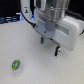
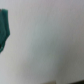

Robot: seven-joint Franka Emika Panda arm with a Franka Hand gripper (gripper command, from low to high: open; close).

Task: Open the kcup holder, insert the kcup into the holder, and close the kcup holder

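The arm hangs over a pale worktop (image 1: 30, 47) in the exterior view, its white and grey wrist body filling the upper middle and right of that picture. Below the wrist the pincer (image 1: 50, 46) points down at the surface. Two dark finger stubs show, one with a teal tint toward the exterior view's left and one dark one toward the right, with a gap of bare worktop between them. Nothing sits in that gap, so the pincer looks parted and holds nothing, though the picture is too blurred to say how wide it stands.

The kcup (image 1: 16, 64) lies on the worktop near the lower left of the exterior view, well apart from the pincer. Its green top faces sideways, ringed by a pale rim, and nothing touches it.

At the far top left of the exterior view dark shapes (image 1: 10, 20) stand at the back edge of the worktop. They are too blurred to name, and I cannot tell whether the holder is among them.

The wrist view is heavily blurred. It shows mostly bare pale surface, with a teal finger (image 2: 4, 27) at one edge. The kcup does not show there, but the edge of the holder shows at the bottom.
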